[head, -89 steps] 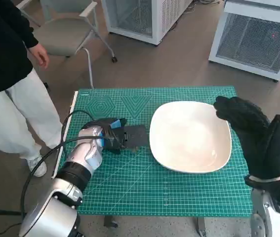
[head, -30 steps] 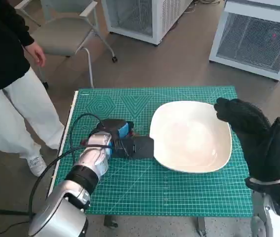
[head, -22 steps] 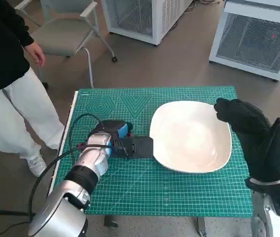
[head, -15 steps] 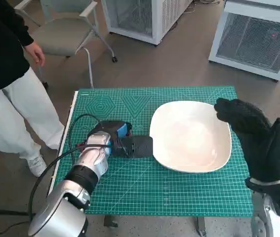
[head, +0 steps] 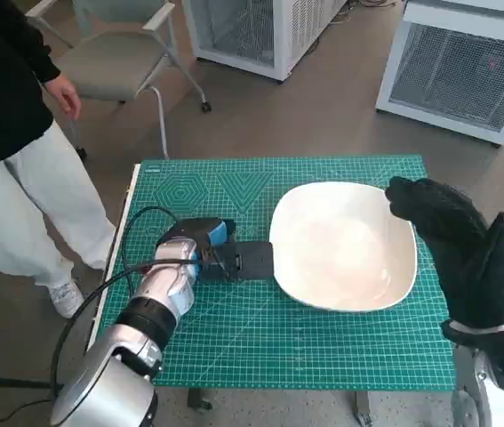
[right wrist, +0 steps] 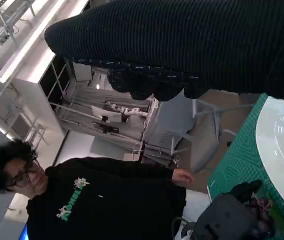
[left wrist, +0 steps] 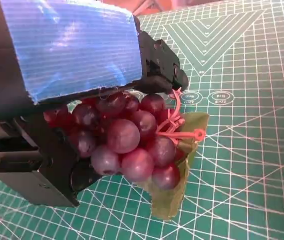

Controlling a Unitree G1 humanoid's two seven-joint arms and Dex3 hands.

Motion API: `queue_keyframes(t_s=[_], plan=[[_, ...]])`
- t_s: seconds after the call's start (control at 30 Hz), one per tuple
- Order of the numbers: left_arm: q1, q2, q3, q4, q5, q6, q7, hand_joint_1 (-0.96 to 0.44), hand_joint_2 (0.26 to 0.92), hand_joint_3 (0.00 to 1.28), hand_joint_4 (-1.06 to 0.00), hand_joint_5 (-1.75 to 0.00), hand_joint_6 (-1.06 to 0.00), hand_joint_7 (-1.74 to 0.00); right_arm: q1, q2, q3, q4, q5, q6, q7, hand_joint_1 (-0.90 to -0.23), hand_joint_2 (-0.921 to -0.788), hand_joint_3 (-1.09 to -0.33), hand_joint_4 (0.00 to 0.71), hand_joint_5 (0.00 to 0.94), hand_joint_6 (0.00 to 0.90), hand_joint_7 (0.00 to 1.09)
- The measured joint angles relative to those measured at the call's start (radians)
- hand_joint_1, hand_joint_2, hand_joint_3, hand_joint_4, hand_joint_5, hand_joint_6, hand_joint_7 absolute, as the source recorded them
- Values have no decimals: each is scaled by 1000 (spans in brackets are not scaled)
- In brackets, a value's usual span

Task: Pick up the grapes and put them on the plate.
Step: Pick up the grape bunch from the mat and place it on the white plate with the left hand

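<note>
- The left hand [left wrist: 76, 105] grips the grapes [left wrist: 126, 142], a dark red bunch with a green leaf and pink stem, just above the green mat [head: 234, 347] toward its left edge and just beside the left rim of the white plate [head: 345, 245]
- As I judge it, the step in hand is the carry: lift enough for the hanging leaf to clear the rim, travel level over the plate's middle, lower, and only then let go
- The grasp looks one-sided, with the bunch bulging out under the fingers [left wrist: 159, 62], so a jerk could shake it loose
- The left forearm reaches in from the mat's near left corner, hand pointing at the plate
- The right hand [head: 465, 249] is raised over the mat's right edge, beside the plate, holding nothing, fingers extended
</note>
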State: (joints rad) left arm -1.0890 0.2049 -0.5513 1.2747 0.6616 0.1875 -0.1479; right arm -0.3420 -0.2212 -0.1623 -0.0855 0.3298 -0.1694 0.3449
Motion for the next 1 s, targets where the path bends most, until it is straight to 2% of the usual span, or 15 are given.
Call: queue_keyframes(t_s=[0.1, 0.23, 0.43, 0.63, 0.67, 0.77, 0.8, 0.9, 1.0], plan=[[0, 0, 4, 0, -1, 3, -3, 406, 538, 908, -547, -1590, -296, -7, 0, 0, 0, 1, 0, 0, 0, -553, -921, -590, 403, 128, 65, 716], [0, 1, 5, -1, -1, 3, -6, 408, 529, 923, -548, -1596, -360, -41, 0, 0, 0, 1, -1, 0, 0, -553, -921, -590, 404, 127, 65, 716], [0, 12, 5, -10, -1, -7, -6, 413, 509, 941, -569, -1584, -503, -95, 0, 0, 0, 1, -1, 0, 0, -552, -921, -591, 404, 125, 65, 716], [-1, 37, 7, -52, -1, -26, -6, 410, 533, 836, -634, -1474, -676, -163, 0, 0, 1, 0, -1, 0, 0, -553, -921, -591, 405, 123, 65, 716], [-1, 42, 8, -62, -1, -28, -6, 373, 555, 788, -637, -1447, -683, -267, 0, 0, 1, 0, -1, 0, 0, -554, -921, -591, 406, 123, 65, 716], [-1, 56, 13, -99, -1, -31, -6, 164, 663, 578, -626, -1347, -649, -825, 0, 0, 1, 0, -1, 0, 0, -555, -921, -590, 406, 122, 65, 716], [-1, 61, 16, -114, -1, -31, -6, 112, 690, 526, -625, -1321, -639, -958, 0, 0, 1, 0, -1, 0, 0, -555, -921, -590, 406, 122, 65, 716], [-1, 73, 21, -163, -1, -26, -6, 38, 730, 441, -632, -1273, -634, -1139, 0, 0, 1, -1, -1, 0, 0, -556, -921, -590, 407, 121, 65, 716], [-1, 79, 23, -198, -1, -20, -8, 14, 743, 410, -635, -1256, -634, -1196, 0, 0, 2, -1, -1, 0, 0, -556, -921, -589, 408, 120, 65, 716]])
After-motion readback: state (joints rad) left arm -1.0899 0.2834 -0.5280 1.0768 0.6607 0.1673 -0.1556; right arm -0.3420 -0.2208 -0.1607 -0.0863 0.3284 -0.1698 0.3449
